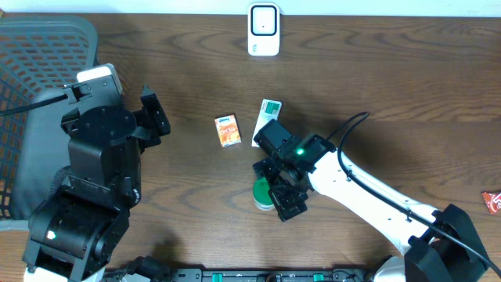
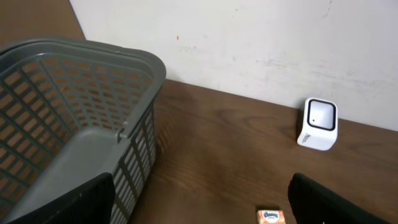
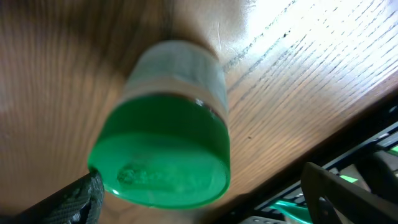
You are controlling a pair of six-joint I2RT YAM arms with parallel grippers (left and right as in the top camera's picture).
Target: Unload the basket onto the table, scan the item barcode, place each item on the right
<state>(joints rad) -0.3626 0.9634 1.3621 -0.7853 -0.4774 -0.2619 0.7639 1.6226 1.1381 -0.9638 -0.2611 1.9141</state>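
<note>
Green-lidded jar (image 1: 264, 195): sitting on the bench (image 1: 391, 78) just below the middle of the overhead frame, its green lid facing up; in the right wrist view the jar (image 3: 165, 155) is filling the left and centre, with a pale band showing under the lid.
Right claw (image 1: 275, 189): hanging over the jar with its jaws standing wide apart and gripping nothing; in its own view the two dark fingers (image 3: 74, 202) are showing at the lower corners, the jar lying between them and nearer the lower-left one. Whether that finger is touching the lid I cannot tell.
Left claw (image 1: 155, 116): spreading wide open at centre left of the overhead frame and holding nothing.
Scanner (image 1: 264, 30): standing upright at the top centre, well apart from the jar; in the left wrist view the scanner (image 2: 319, 123) is sitting at centre right against the wall.
Grey basket (image 1: 39, 94): occupying the upper left.
Orange packet (image 1: 228, 130): lying flat near the centre.
Green-and-white box (image 1: 268, 117): lying just right of the packet.
Red item (image 1: 492, 202): showing at the right edge.
</note>
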